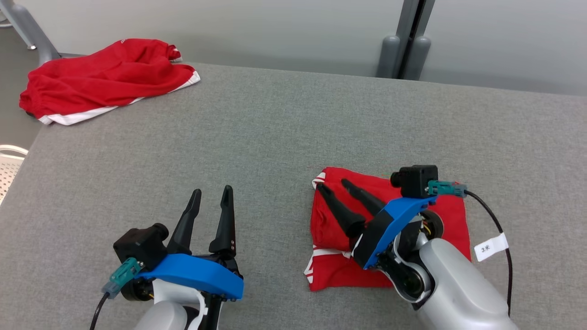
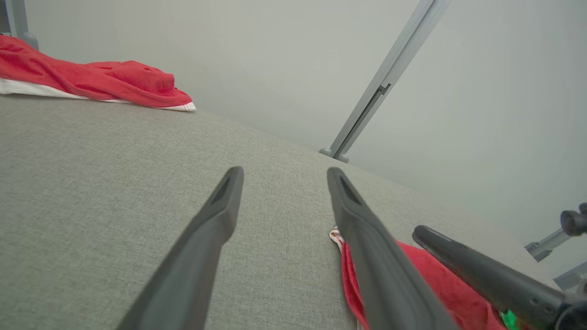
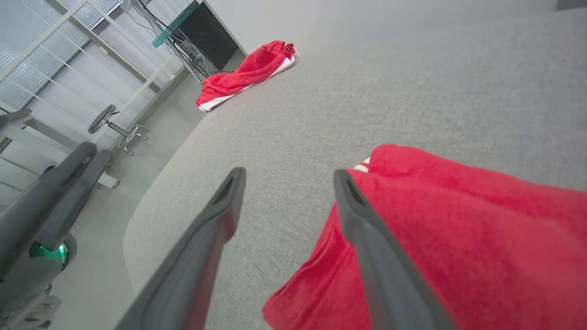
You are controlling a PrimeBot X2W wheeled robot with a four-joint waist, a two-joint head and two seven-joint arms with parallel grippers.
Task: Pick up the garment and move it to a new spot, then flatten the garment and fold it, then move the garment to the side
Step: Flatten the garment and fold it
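Head view: the right gripper (image 1: 333, 184) is hovering, fingers apart, over the folded garment (image 1: 337, 275) by the table's (image 1: 275, 114) near edge. Left wrist view: the left gripper (image 2: 285, 172) is hanging spread and empty. Right wrist view: one finger (image 3: 367, 238) is overlapping the cloth, so dragging away low could undo the fold.

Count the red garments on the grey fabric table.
2: a folded red-and-white cloth garment beneath the right tool, front right; a crumpled red-and-white cloth garment at the far-left corner.
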